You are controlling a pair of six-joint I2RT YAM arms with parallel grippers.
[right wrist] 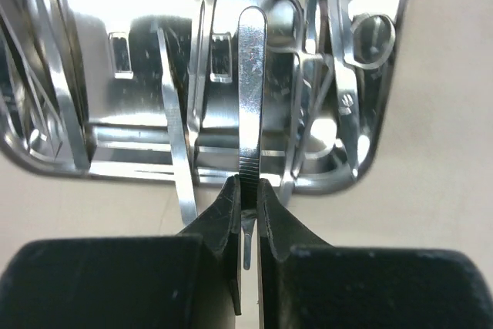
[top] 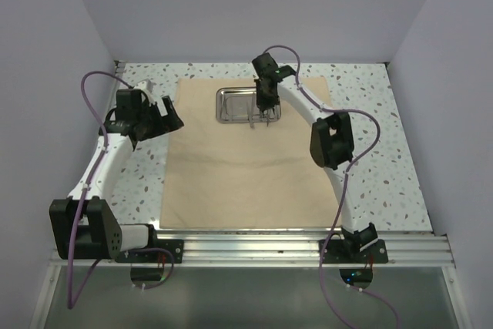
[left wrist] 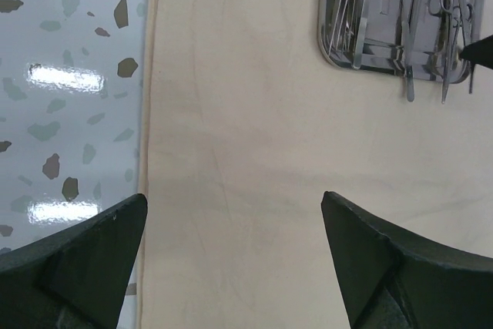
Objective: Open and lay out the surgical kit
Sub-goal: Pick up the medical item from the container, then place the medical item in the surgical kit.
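Right between the fingertips of the right gripper (right wrist: 246, 194) there's one scalpel handle. It's pinched by its near end, with the jaws squeezed down to almost nothing on the thin steel. The rest of it runs straight ahead of the fingers, over the near rim and into the tray (right wrist: 123, 105). Grabbing it there makes sense imo: that end pokes out past the rim, so the fingers can get around it without digging into the pile.

Just right of the grip are the scissors (right wrist: 362, 36) with their ring handles. To the left, a couple more slim tools (right wrist: 176, 129) lean on the same rim, one right beside the left finger. My guess is the lift wants to be straight up and slow, or the neighbours get dragged along.

The cloth (top: 239, 175) is already spread flat with the tray on its far part. There's lots of bare fabric behind the right gripper, toward the arm bases, presumably where the tools get lined up.

The left gripper (left wrist: 233, 209) is wide open and holding nothing. It hovers over the cloth's left edge by the speckled table (left wrist: 69, 75), and the tray is well ahead and to its right. Looks parked out of the way.
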